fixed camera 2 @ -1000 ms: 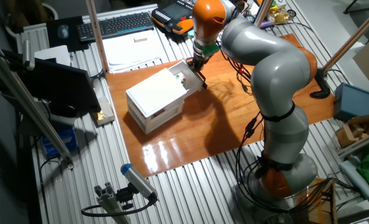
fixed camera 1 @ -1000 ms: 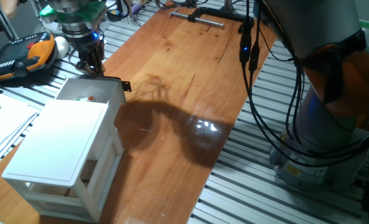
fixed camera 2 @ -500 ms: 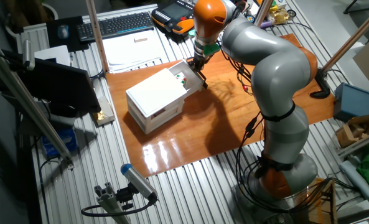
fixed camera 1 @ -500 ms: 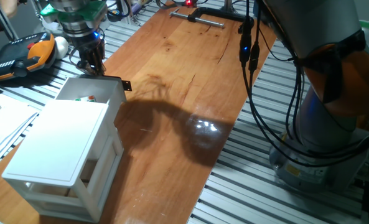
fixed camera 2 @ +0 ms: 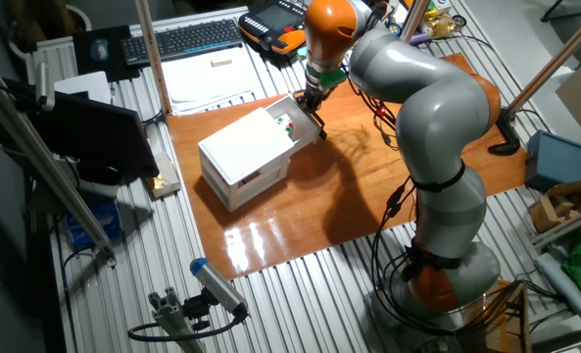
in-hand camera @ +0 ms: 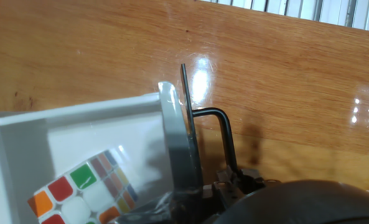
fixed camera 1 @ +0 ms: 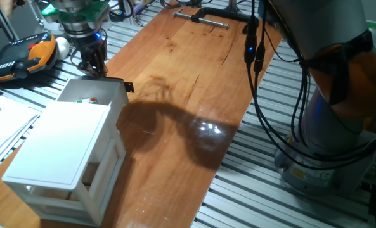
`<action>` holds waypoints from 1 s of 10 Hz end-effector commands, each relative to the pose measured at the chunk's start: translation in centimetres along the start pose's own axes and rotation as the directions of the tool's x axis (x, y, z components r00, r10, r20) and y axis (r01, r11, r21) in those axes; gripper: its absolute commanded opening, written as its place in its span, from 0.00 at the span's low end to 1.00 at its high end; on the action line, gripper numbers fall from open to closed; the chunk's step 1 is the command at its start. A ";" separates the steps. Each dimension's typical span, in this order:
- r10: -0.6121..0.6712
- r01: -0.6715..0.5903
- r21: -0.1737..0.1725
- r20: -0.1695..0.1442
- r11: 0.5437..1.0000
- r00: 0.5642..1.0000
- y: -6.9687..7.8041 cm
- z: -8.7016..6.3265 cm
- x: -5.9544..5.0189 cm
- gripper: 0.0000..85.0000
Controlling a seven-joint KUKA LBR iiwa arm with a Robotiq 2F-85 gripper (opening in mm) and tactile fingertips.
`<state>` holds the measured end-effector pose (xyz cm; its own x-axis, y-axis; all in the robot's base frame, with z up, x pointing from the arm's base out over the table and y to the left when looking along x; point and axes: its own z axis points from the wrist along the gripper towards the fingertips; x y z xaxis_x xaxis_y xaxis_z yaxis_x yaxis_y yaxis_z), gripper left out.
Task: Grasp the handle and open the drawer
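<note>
You have gripper (fixed camera 1: 96,66) at drawer (fixed camera 1: 94,92) front — fingers' spread and hold on handle (in-hand camera: 210,134) unclear; drawer already out, cube (in-hand camera: 84,193) showing.

- The big grey KUKA arm (fixed camera 2: 422,108), jointed with orange bands, rises from its base beside the table and bends over toward the far corner.
- Its orange wrist section (fixed camera 2: 327,22) points downward.
- The dark two-finger gripper (fixed camera 1: 94,65) hangs low with the fingers close together; from where I stand, whether they pinch anything is unclear.
</note>
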<state>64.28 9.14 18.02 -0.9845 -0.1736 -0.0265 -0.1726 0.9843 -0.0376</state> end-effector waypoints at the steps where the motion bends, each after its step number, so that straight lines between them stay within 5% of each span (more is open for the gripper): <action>1: 0.003 -0.003 -0.001 -0.001 1.000 1.000 0.0 0.0 0.0 0.01; 5: -0.084 0.084 0.032 -0.011 0.996 0.996 0.0 0.0 0.0 0.01; 10: -0.067 0.067 0.028 -0.018 0.997 0.998 -0.1 -0.1 -0.1 0.01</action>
<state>64.41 9.06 18.11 -0.9711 -0.2386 -0.0057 -0.2377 0.9690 -0.0675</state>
